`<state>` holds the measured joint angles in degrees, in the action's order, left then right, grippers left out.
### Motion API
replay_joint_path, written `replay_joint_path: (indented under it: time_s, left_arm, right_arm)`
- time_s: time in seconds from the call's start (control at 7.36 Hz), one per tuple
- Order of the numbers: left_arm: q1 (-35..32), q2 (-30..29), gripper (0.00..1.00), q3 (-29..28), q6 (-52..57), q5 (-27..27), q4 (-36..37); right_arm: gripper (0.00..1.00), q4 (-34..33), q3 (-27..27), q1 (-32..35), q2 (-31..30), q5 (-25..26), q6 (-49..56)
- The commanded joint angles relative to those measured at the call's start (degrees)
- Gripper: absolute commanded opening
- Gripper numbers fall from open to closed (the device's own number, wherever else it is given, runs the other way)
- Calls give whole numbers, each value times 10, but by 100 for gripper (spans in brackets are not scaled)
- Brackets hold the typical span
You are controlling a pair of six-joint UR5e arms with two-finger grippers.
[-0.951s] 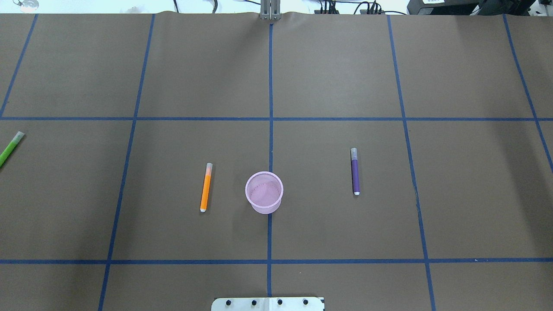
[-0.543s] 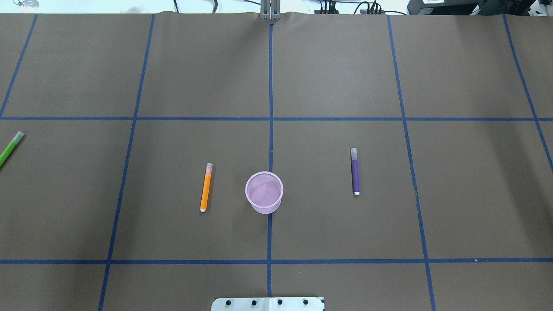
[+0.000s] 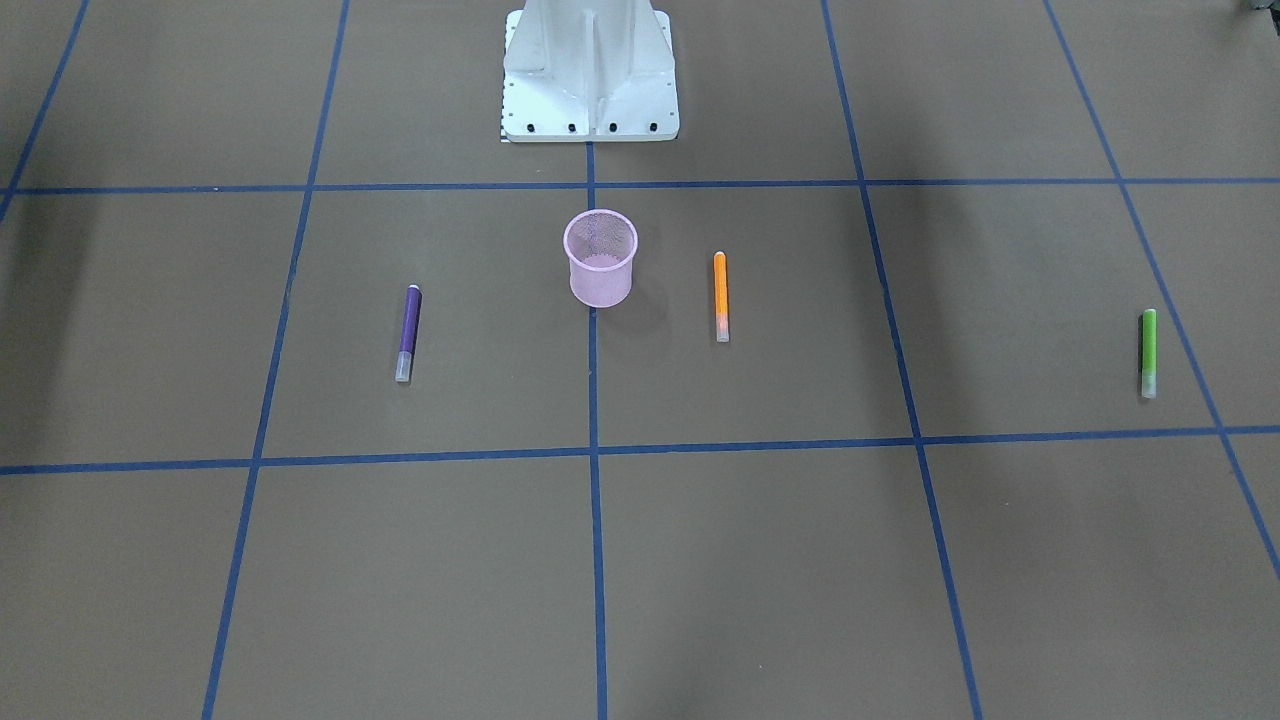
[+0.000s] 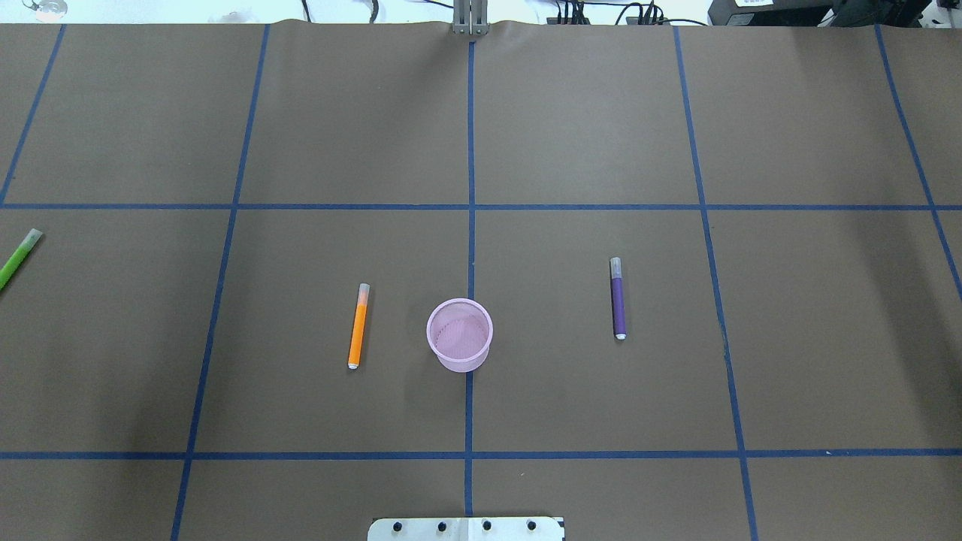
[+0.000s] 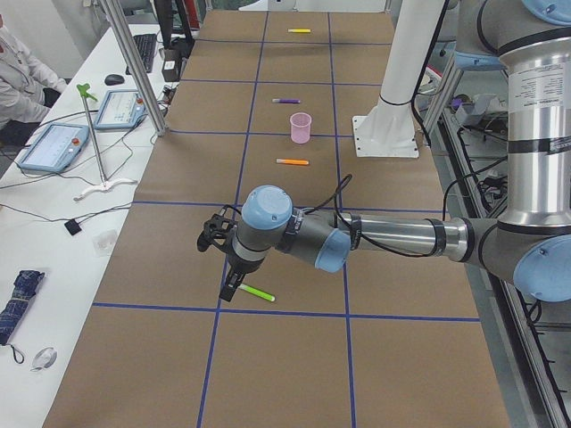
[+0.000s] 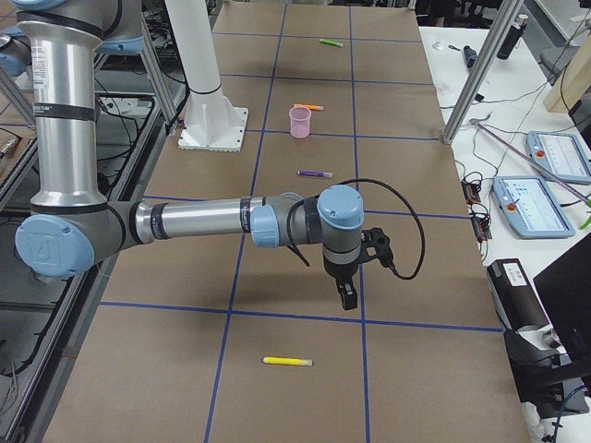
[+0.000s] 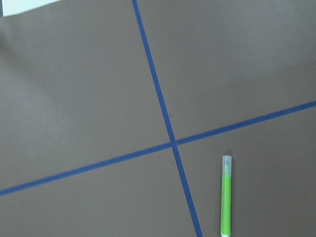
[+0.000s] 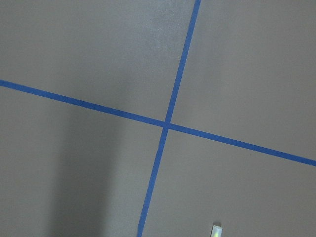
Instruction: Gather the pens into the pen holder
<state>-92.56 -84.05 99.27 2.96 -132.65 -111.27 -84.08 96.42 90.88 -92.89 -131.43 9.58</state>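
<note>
The pink mesh pen holder (image 4: 459, 353) stands upright mid-table with nothing inside. An orange pen (image 4: 358, 326) lies to its left and a purple pen (image 4: 618, 299) to its right. At the table's left end the green pen (image 5: 257, 292) lies below my left gripper (image 5: 230, 285), which hovers high over the mat; the left wrist view shows this green pen (image 7: 225, 196) at lower right. At the right end the yellow pen (image 6: 287, 361) lies a little beyond my right gripper (image 6: 348, 297). I cannot tell whether either gripper is open or shut.
The white robot base (image 3: 590, 70) stands on the near side of the holder. A side bench with tablets (image 5: 53, 147) and a seated person (image 5: 18, 76) runs along the table's far edge, with metal posts (image 5: 134, 67) at that edge.
</note>
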Motion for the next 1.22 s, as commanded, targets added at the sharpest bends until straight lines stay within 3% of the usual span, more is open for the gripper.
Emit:
replay_joint_path:
  time_s: [0.0,0.27,0.41,0.82,1.09]
  left_arm:
    - [0,-4,100,-2,1,-2,-8]
    - [0,-4,100,2,1,-2,-10]
    - [0,-4,100,2,0,-2,-17]
    - [0,-5,100,2,0,-2,-32]
    - [1,-5,100,1,-1,-2,-49]
  right_arm:
    - [99,149,-118,-1,-18,-14,-35]
    - [98,308,-207,-18,-43,-10,-116]
    - [97,346,-210,-38,-67,-5,-147]
    - [90,353,-225,-79,-89,47,-192]
    - [76,369,-238,-91,-88,50,-220]
